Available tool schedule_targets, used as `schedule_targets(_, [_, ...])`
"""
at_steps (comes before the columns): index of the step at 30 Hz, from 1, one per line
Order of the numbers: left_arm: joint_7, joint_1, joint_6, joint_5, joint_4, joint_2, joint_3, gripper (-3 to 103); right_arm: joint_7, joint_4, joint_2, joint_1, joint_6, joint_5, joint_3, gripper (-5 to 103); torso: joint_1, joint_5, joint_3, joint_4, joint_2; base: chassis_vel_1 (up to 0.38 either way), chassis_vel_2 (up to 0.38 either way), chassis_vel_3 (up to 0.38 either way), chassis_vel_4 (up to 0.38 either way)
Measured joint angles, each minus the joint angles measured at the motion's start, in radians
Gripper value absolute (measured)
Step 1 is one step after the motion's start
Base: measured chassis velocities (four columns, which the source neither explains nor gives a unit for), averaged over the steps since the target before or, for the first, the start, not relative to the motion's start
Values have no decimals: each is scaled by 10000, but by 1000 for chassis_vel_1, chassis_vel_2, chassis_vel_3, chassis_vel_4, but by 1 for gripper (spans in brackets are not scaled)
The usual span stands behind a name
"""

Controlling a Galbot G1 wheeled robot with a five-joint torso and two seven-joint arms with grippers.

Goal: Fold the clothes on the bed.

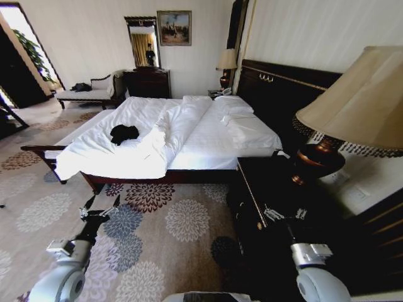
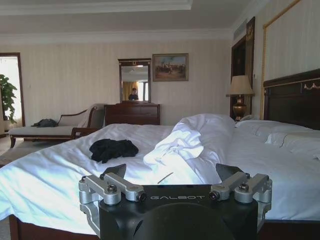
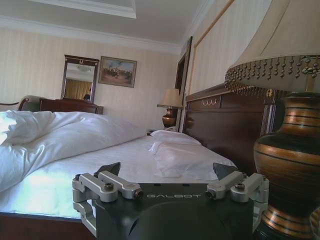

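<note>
**Both pincers empty, short of the bed**

Bed point(image 1: 208, 138) ahead, across the patterned carpet point(image 1: 170, 233). Dark headboard point(image 1: 283, 88) on the right, white duvet point(image 1: 170, 126) bunched along the middle, pillows point(image 1: 236, 110) at the head. Black garment point(image 1: 124, 133) lies crumpled on the white sheet, left half of the bed, near the duvet ridge; in the left wrist view it sits point(image 2: 113, 149) just beyond the pincer.

Left pincer point(image 1: 101, 202) high over the carpet, near the bed's side rail, fingers spread wide, holding nothing. Right pincer point(image 1: 284, 214) over the dark nightstand point(image 1: 264, 189) beside the bed, fingers also wide apart, empty. Lamp point(image 1: 340, 126) stands just right of it; in the right wrist view its base point(image 3: 287, 160) is close by.
</note>
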Motion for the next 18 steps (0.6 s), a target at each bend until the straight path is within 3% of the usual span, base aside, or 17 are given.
schedule_targets(18, [-505,-71,78,460,112,-124,214,100,-11,-44,77,-146,100,-45,60,100,0,0,0,0,1,0,0,0,0])
